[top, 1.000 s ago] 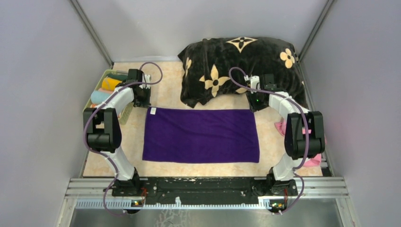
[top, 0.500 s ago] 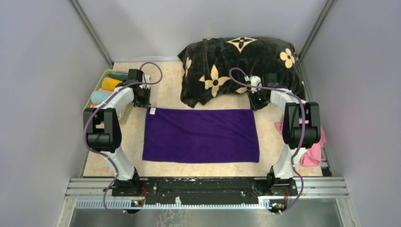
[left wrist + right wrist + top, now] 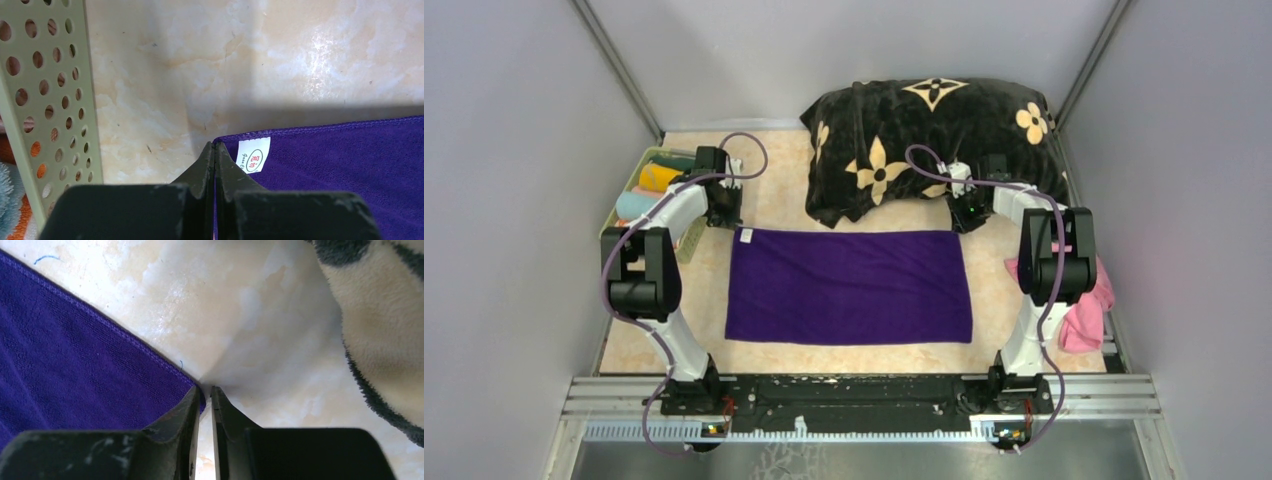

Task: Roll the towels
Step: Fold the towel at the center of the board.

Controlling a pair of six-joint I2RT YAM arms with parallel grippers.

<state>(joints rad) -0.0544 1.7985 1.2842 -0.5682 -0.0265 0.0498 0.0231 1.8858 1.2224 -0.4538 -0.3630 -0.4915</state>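
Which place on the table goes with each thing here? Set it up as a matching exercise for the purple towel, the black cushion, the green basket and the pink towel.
Things:
1. purple towel
2. black cushion
3. green basket
4. pink towel

Places:
A. far left, beside the left arm
B. spread flat in the middle
C. far side, right of centre
D. right edge, partly hidden by the right arm

Pairs: 1-B, 2-C, 3-A, 4-D
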